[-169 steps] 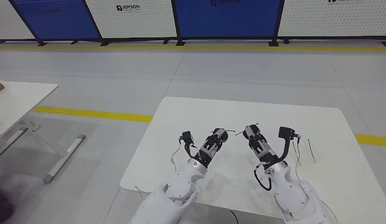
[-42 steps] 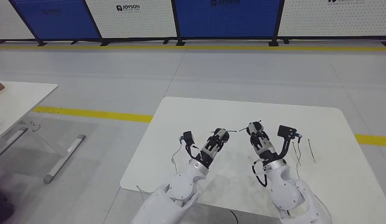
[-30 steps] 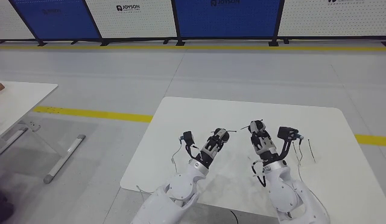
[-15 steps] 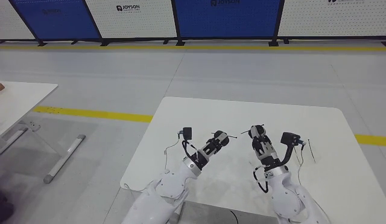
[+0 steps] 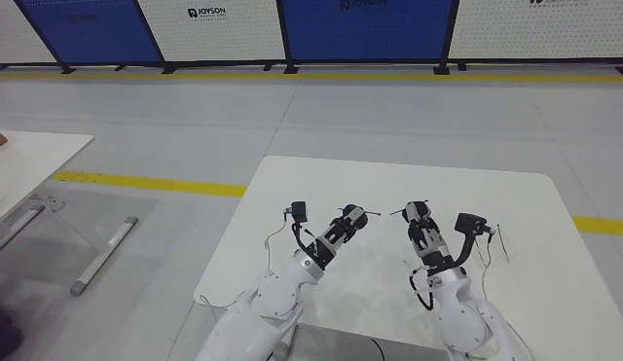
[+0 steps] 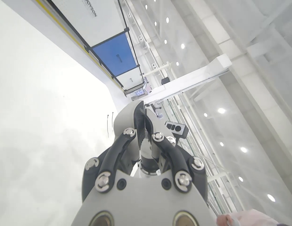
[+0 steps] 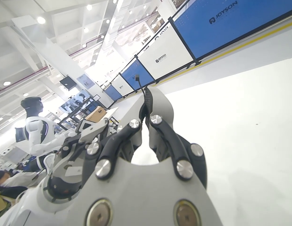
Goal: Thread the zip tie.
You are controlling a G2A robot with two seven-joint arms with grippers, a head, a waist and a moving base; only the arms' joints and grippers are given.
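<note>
Over the table (image 5: 389, 181) — right tool (image 7: 146, 98) pinches the zip tie (image 7: 139, 82).

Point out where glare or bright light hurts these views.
Left wrist view: the table is blown out to flat white, so the spare zip ties barely show. Right wrist view: ceiling lamps bloom, yet the zip tie in the right gripper stands out dark against the panels. Top view: even light, no glare.

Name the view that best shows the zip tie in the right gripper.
Right wrist view: the zip tie sticks out past the shut tips of the right gripper, head and strap plain. The top view shows a thin dark sliver there. In the left wrist view it is too small to tell.
</note>
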